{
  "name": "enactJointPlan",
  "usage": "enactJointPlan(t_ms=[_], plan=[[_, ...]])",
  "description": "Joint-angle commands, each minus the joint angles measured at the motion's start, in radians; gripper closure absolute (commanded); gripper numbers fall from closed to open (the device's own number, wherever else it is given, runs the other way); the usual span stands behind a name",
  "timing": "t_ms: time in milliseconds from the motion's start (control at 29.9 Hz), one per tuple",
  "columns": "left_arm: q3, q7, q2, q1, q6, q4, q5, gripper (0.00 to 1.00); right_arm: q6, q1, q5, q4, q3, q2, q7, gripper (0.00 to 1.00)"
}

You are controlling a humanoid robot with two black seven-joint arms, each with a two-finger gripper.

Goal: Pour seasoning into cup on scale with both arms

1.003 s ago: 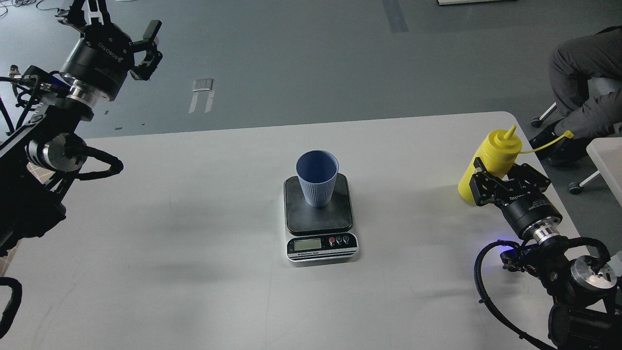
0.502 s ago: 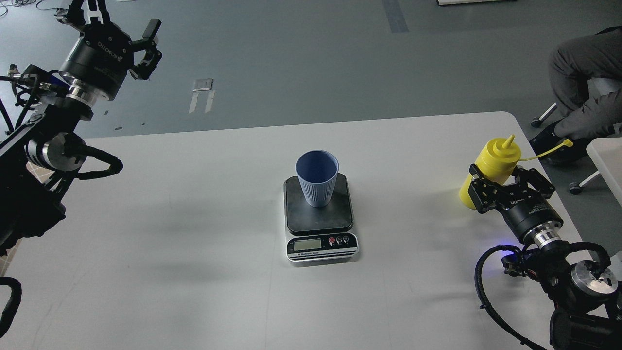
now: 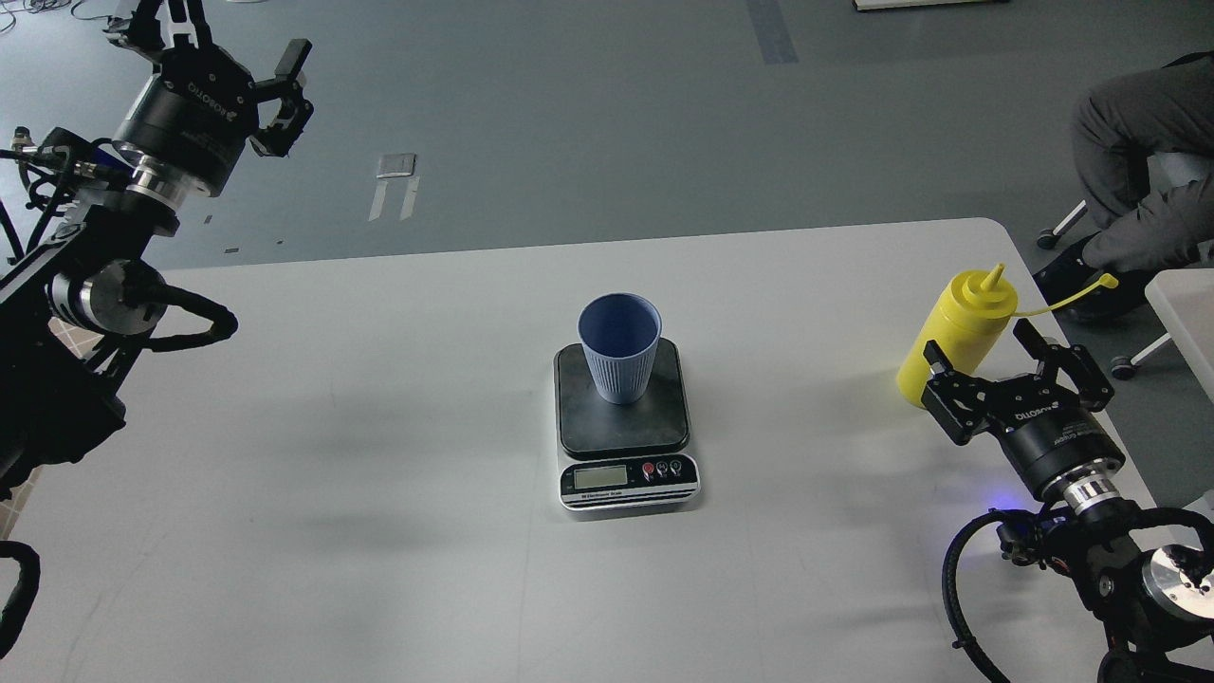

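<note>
The light blue ribbed cup (image 3: 618, 347) stands upright on the dark platform of the small scale (image 3: 623, 427) at the table's middle. The yellow seasoning bottle (image 3: 955, 335) stands upright near the table's right edge, its tethered cap hanging off to the right. My right gripper (image 3: 982, 344) is open just in front of the bottle, its fingers spread to either side and apart from it. My left gripper (image 3: 226, 33) is open and empty, raised at the far left above the floor beyond the table.
The white table (image 3: 379, 455) has a rounded far right corner close behind the bottle. A seated person (image 3: 1138, 161) and a chair are beyond the right edge. A second white surface (image 3: 1186, 313) is at the far right.
My right gripper has let go of the bottle and drawn back toward me. The bottle, held a second ago, now stands upright on the table. The left arm has hardly moved.
</note>
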Motion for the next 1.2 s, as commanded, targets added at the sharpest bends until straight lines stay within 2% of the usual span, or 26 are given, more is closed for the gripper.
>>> enactJointPlan(t_ms=[0,167,401,635,870,1070,1171], plan=[[0.0,0.0,-0.003,0.0,-0.001,0.0,0.0,0.02,0.004,-0.04,0.001,0.019,0.003,0.0,0.0,0.0],[0.0,0.0,-0.003,-0.001,-0.001,0.0,0.0,0.02,0.006,-0.111,0.002,0.097,0.003,0.0,-0.002,0.0],[0.0,0.0,-0.001,0.0,-0.001,0.0,0.0,0.02,0.038,-0.205,-0.001,0.284,-0.001,0.0,-0.012,0.0],[0.0,0.0,-0.003,-0.003,-0.003,0.0,0.0,0.02,0.134,-0.246,-0.007,0.428,-0.002,-0.001,-0.015,0.0],[0.0,0.0,0.002,-0.003,-0.006,0.0,0.0,0.02,0.258,-0.154,-0.018,0.465,-0.004,-0.222,-0.015,0.0],[0.0,0.0,0.003,-0.011,-0.024,0.0,0.0,0.02,0.258,0.011,-0.027,0.455,-0.005,-0.474,-0.015,0.0],[0.0,0.0,0.003,-0.015,-0.033,0.0,0.0,0.02,0.258,0.194,-0.024,0.392,-0.033,-0.622,-0.014,0.0]])
